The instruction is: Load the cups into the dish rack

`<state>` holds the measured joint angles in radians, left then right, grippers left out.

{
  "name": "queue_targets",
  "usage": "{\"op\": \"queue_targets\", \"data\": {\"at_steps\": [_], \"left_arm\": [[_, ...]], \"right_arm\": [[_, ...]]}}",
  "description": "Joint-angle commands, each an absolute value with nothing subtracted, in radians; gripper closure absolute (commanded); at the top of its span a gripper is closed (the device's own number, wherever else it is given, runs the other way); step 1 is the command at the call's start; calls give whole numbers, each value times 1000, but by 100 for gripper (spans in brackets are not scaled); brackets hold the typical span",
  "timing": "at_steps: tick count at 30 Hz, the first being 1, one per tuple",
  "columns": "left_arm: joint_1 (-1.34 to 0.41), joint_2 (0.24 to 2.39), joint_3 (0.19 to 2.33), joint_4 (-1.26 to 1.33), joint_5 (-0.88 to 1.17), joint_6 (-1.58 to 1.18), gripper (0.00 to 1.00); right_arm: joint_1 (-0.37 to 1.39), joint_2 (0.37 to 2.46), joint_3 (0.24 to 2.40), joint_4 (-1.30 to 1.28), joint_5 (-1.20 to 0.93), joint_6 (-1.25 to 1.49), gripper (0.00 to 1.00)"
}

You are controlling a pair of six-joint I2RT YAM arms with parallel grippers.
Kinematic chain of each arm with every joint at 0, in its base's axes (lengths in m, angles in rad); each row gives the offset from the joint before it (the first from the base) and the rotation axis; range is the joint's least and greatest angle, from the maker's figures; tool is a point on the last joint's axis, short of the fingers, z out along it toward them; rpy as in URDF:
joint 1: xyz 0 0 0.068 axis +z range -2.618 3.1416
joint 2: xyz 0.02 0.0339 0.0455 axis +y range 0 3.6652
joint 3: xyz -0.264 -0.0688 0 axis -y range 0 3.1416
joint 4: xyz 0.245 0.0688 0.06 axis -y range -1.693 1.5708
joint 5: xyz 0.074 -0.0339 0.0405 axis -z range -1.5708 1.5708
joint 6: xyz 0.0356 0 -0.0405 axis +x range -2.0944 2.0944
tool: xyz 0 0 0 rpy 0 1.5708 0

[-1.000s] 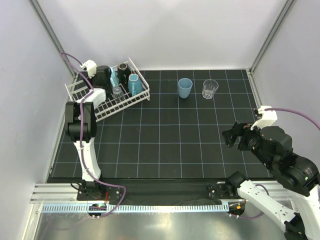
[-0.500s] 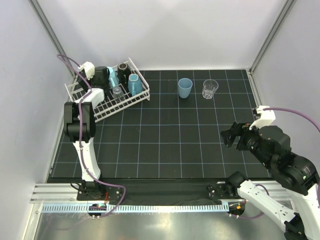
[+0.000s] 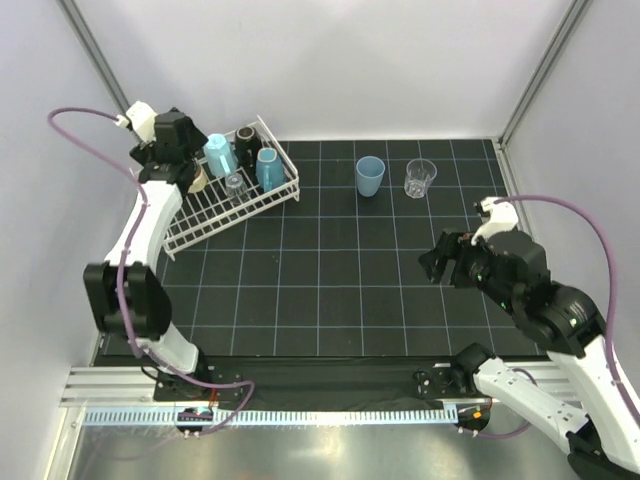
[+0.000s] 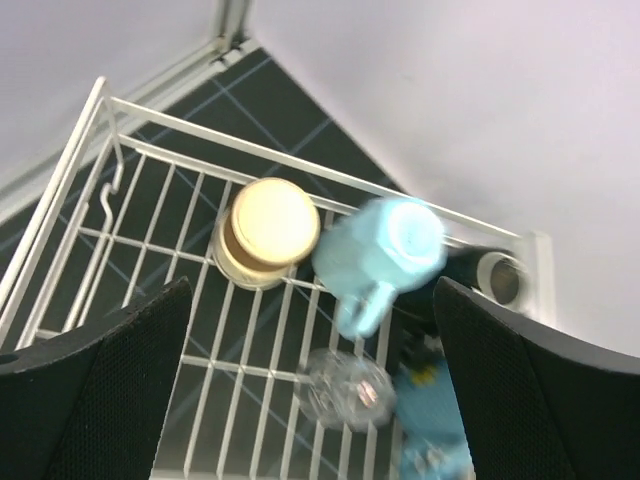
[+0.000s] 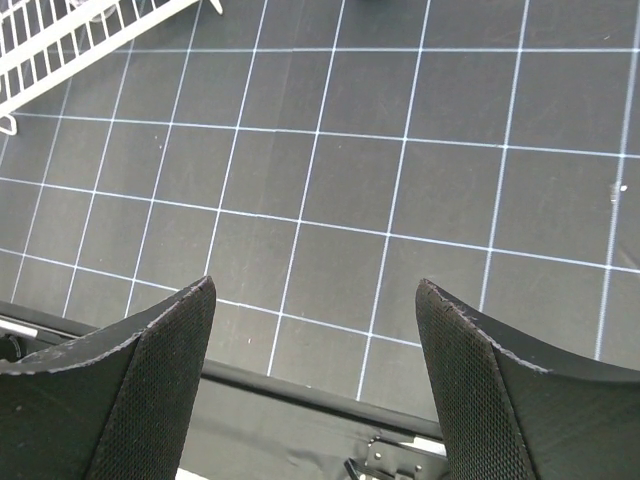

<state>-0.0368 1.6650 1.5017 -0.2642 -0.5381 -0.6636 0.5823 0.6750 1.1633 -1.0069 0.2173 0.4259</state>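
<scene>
The white wire dish rack (image 3: 215, 215) stands at the far left. It holds an upturned light blue mug (image 3: 220, 153), a second light blue mug (image 3: 267, 168), a black cup (image 3: 245, 134), a clear glass (image 3: 234, 182) and a cup showing a cream face (image 3: 198, 178). My left gripper (image 3: 180, 160) hovers open and empty over the rack's far left. Its wrist view shows the cream cup (image 4: 265, 230), blue mug (image 4: 385, 250) and glass (image 4: 345, 385) below the gripper (image 4: 312, 300). A light blue tumbler (image 3: 370, 176) and a clear glass (image 3: 420, 178) stand on the mat. My right gripper (image 3: 440, 268) is open and empty.
The black gridded mat (image 3: 330, 270) covers the table. White walls close it in at the back and sides. The right wrist view shows bare mat under the right gripper (image 5: 315, 290), the rack's corner (image 5: 60, 40) at top left and the mat's near edge below.
My left arm has lifted and swung its gripper left and back, up off the cups in the rack. My right gripper has moved a little left and away from the near edge.
</scene>
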Motion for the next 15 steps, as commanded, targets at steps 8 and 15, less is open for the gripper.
{"op": "queue_targets", "data": {"at_steps": [8,15], "left_arm": [[-257,1197,1232,-540,-312,-764,0],[-373,961,1140,-641,-13,-762,2]], "right_arm": [[584,938,1201,-775,278,482,18],[560,1289,1437,-727,354,531,19]]}}
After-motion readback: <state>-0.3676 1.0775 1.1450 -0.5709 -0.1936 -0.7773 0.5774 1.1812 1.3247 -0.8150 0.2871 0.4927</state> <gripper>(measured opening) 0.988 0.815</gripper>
